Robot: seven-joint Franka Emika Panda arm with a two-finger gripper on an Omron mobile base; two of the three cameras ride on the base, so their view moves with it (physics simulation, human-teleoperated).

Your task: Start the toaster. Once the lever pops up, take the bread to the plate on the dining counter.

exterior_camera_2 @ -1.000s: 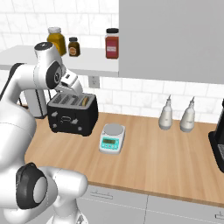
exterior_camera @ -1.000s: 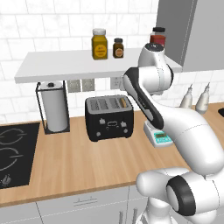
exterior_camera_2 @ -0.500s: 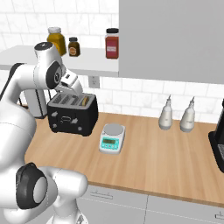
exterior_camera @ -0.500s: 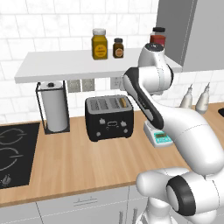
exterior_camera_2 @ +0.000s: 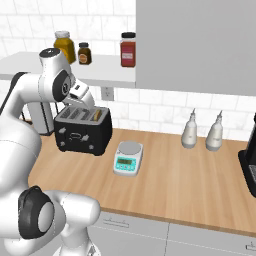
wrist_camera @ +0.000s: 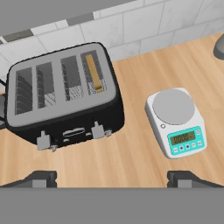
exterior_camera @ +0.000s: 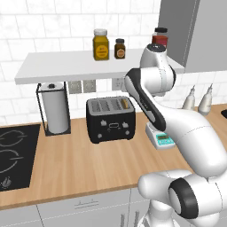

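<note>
The gripper (wrist_camera: 112, 178) hangs above the worktop with its jaws wide apart and nothing between them; its two dark fingertips (wrist_camera: 40, 178) rise at the bottom of the hand view, one to each side, over bare wood just in front of the toaster (wrist_camera: 64, 101); in the right base view the hand (exterior_camera_2: 80, 95) sits above and just in front of the toaster, below the shelf (exterior_camera_2: 75, 70). The toaster stands on the worktop (exterior_camera: 88, 164) against the tiled wall, four slots in its silvery top; the bread (wrist_camera: 94, 72) stands on edge in the slot nearest the scale, only its upper crust showing; the two pale levers (wrist_camera: 97, 130) on the front are untouched. The scale (wrist_camera: 176, 121) lies just beside the toaster, apart from it, its round pan bare. In the left base view the towel roll (exterior_camera: 55, 108) stands upright in its wire stand beside the toaster, and the hob (exterior_camera: 12, 154) lies beyond it; three jars (exterior_camera: 101, 44) stand on the shelf; two pale bottles (exterior_camera_2: 191, 130) stand near the wall, well apart from the scale.
</note>
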